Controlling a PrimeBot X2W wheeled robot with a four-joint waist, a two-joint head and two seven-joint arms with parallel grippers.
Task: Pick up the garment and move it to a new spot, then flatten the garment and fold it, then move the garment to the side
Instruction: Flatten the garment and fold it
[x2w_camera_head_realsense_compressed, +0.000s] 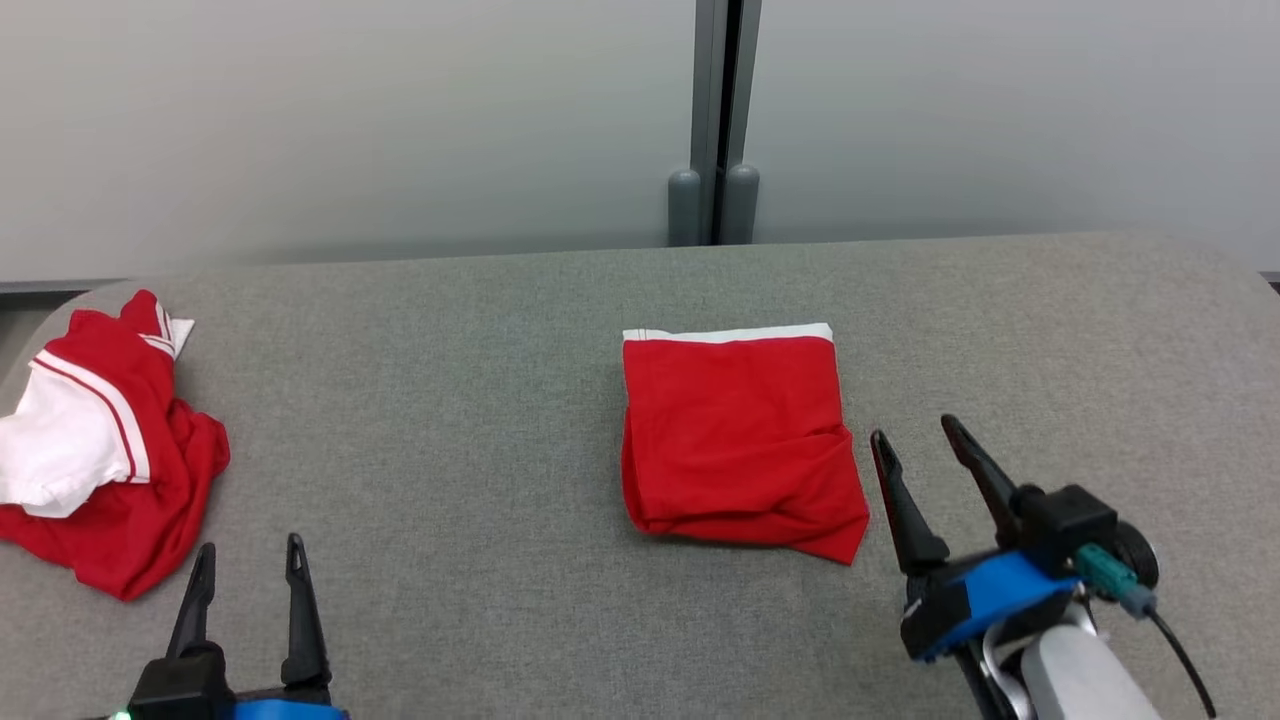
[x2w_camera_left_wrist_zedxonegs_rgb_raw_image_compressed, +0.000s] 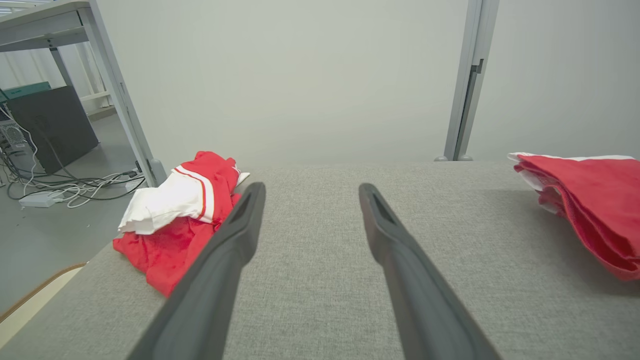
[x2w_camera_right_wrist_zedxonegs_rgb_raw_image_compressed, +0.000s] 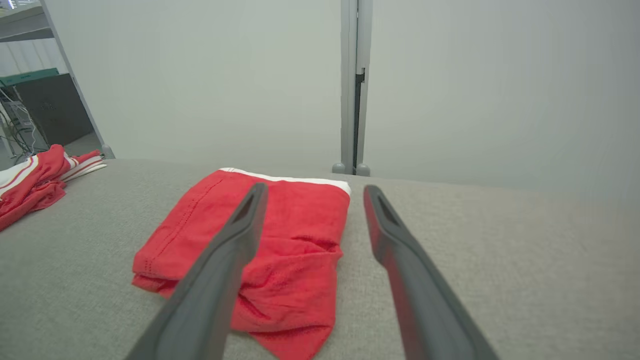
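folded red garment (x2w_camera_head_realsense_compressed: 738, 440) mid-table (x2w_camera_head_realsense_compressed: 480, 400) | right gripper (x2w_camera_head_realsense_compressed: 915, 440) beside, fingers apart

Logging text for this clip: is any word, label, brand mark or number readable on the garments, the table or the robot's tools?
None: no readable text in any view.
Folded red garment: plain white band, no print or tag showing.
Crumpled red-and-white garment: stripes only.
Left tool and right tool: no markings visible.
Dark cabinet in the background: too far away to show any label.

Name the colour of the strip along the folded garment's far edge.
The strip is white, on the red folded garment; best in head view.
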